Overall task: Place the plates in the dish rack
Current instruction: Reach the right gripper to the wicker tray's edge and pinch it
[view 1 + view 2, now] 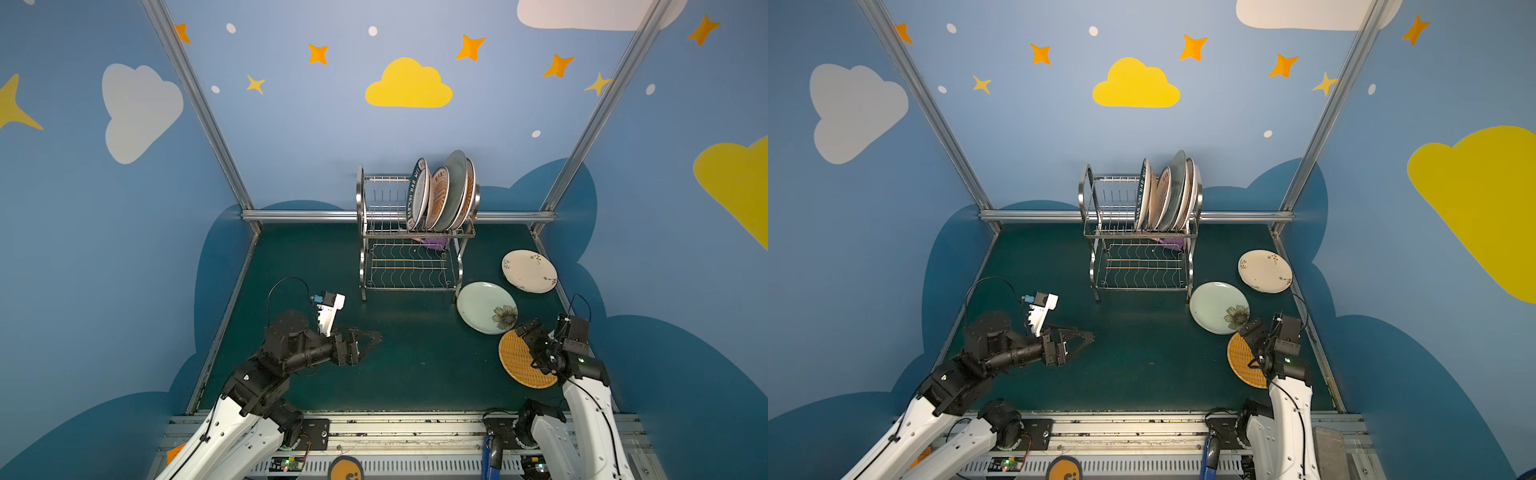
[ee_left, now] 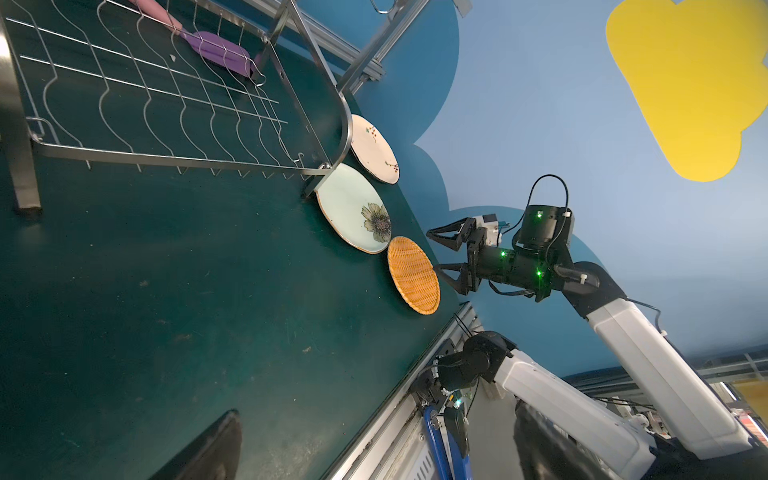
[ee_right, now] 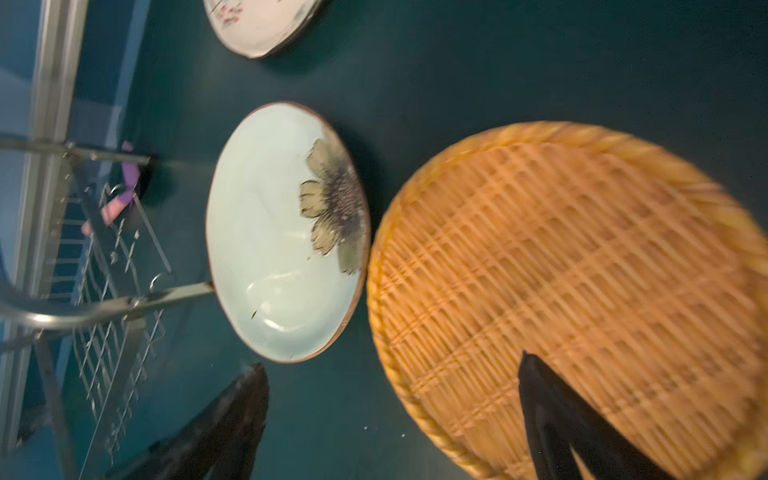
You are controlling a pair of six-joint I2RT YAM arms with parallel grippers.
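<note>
A: Where is the dish rack (image 1: pixel 362 232) standing?
B: It is standing at 12 o'clock on the mat (image 1: pixel 332 382), against the back rail (image 1: pixel 299 216). Several plates (image 1: pixel 440 195) are leaning on edge at the right end of its upper tier. A purple utensil (image 2: pixel 216 50) is lying on the lower tier.
A: And the loose ones?
B: Three are lying flat on the mat. Taking the rack as the dial's centre, the cream floral plate (image 1: pixel 528 270) is lying at 3 o'clock. The pale green plate (image 1: pixel 482 303) is sitting at 4 o'clock, its rim right at the rack's front foot. The woven tan plate (image 1: pixel 513 365) is lying just beyond it, toward 5 o'clock.
A: What are the grippers doing?
B: The right gripper (image 2: pixel 436 251) is hanging over the woven tan plate's edge, jaws spread wide and gripping nothing. Whether a fingertip is touching the weave is not showing. The left gripper (image 1: pixel 365 345) is hovering at 7 o'clock, well apart from every plate, and its jaws are likewise standing wide and empty.
</note>
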